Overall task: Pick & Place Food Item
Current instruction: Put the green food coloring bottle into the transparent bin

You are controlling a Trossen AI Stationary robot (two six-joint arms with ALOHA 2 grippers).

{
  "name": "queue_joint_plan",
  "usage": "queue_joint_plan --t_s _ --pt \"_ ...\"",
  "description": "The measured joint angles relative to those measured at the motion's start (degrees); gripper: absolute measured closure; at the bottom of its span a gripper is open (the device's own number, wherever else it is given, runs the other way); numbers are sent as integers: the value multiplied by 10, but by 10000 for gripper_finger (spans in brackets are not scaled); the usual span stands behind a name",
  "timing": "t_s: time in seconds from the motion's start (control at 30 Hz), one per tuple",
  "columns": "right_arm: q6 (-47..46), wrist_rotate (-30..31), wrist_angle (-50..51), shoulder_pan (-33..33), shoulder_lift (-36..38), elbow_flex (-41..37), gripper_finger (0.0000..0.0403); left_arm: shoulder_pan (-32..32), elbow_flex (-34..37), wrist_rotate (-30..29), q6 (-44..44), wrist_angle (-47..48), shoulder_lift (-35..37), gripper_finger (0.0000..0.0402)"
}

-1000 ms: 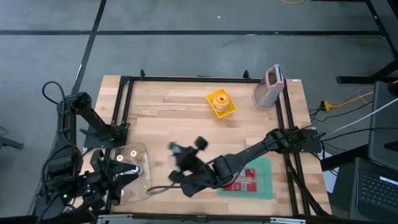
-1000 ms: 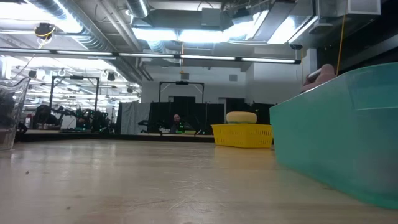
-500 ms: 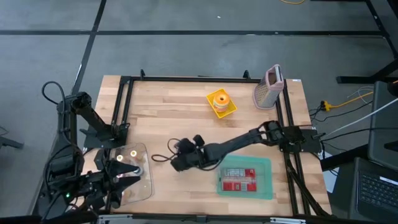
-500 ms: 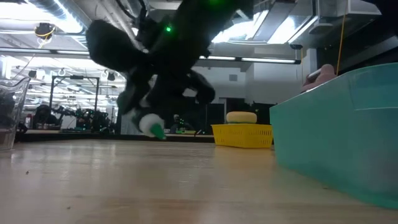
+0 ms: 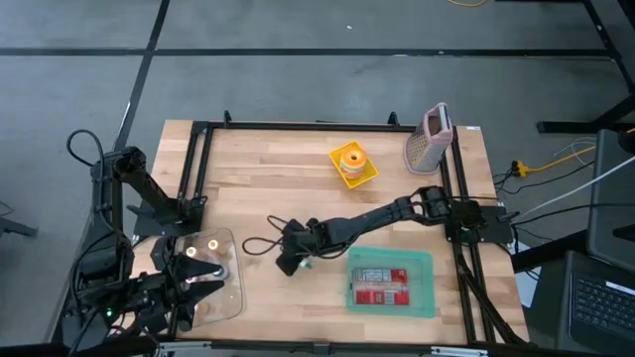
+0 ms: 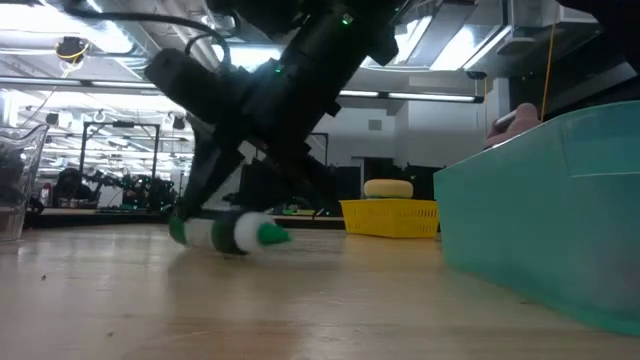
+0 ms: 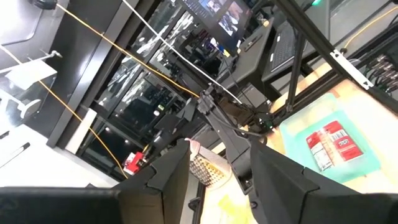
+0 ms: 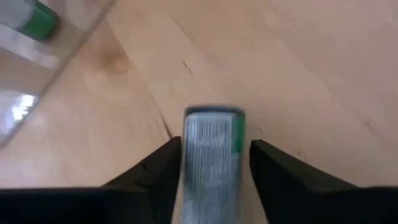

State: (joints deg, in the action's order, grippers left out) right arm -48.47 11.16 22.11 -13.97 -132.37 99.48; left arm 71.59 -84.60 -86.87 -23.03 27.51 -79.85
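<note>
Flanking green-capped tube: teal bin; clear tray

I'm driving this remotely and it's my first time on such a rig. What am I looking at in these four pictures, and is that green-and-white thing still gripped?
Two dark robot arms work at a wooden table. One picture looks straight down, one sits at table height, and one rides on each wrist. The right gripper is low over mid-table with a green-and-white can lying on its side on the wood between its fingers. Small gaps show beside the can, so it looks let go rather than squeezed. The left gripper waits open over a clear container at the near left corner. Also on the table: a teal tray holding a red packet, a yellow basket and a grater.
</note>
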Motion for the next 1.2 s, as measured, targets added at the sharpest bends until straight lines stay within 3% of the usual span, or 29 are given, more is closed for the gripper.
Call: queue_joint_plan --t_s 0.27,0.37,0.57,0.77,1.0,1.1,1.2 --pt "37 -12 0 4 5 29 127 0 0 0 0 0 0 238" --pt "95 -13 5 11 5 60 109 0 0 0 -1 0 0 238" --pt "400 8 126 4 6 189 108 0 0 0 -1 1 0 238" --pt "702 130 302 -8 8 277 122 0 0 -4 20 1 0 238" --pt "1006 192 341 -11 3 210 143 0 0 -4 62 1 0 238" --pt "1130 230 296 -10 3 154 153 0 0 -3 80 1 0 238" --pt "1220 226 248 -11 2 107 161 0 0 -2 98 1 0 238"
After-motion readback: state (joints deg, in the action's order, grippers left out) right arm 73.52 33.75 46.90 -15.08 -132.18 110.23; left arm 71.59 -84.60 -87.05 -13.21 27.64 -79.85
